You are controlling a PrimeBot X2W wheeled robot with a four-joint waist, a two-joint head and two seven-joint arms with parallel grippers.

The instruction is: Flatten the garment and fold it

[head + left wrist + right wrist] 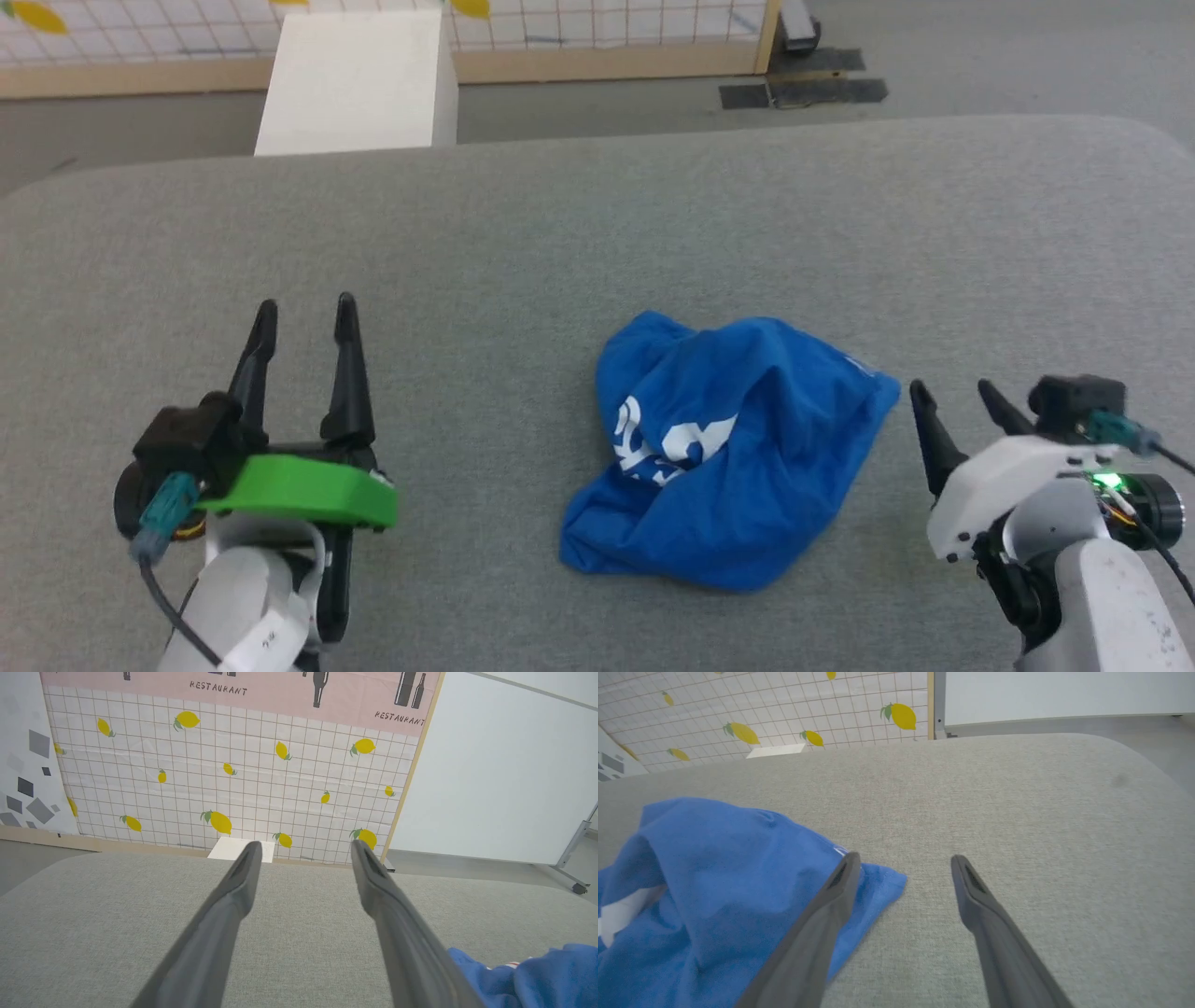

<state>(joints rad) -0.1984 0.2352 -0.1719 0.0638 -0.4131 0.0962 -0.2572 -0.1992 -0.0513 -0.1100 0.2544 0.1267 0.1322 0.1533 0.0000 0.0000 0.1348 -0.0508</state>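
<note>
The garment (728,448) is a bright blue T-shirt with white lettering, lying crumpled in a heap on the grey padded table (597,233), a little right of centre. My left gripper (306,313) stands open well to its left, nothing between its fingers. My right gripper (950,390) is open just beside the heap's right corner. In the right wrist view the garment (714,896) spreads under my left finger (840,882), and the gripper (903,861) is empty. A blue edge of the garment (537,975) with a hint of red trim shows at the left wrist view's lower right, beside the open gripper (306,849).
A white box (359,79) stands beyond the table's far edge at the left. Behind it runs a lemon-patterned grid wall (233,779) and, to the right, a white panel (504,765). Bare grey padding surrounds the heap on all sides.
</note>
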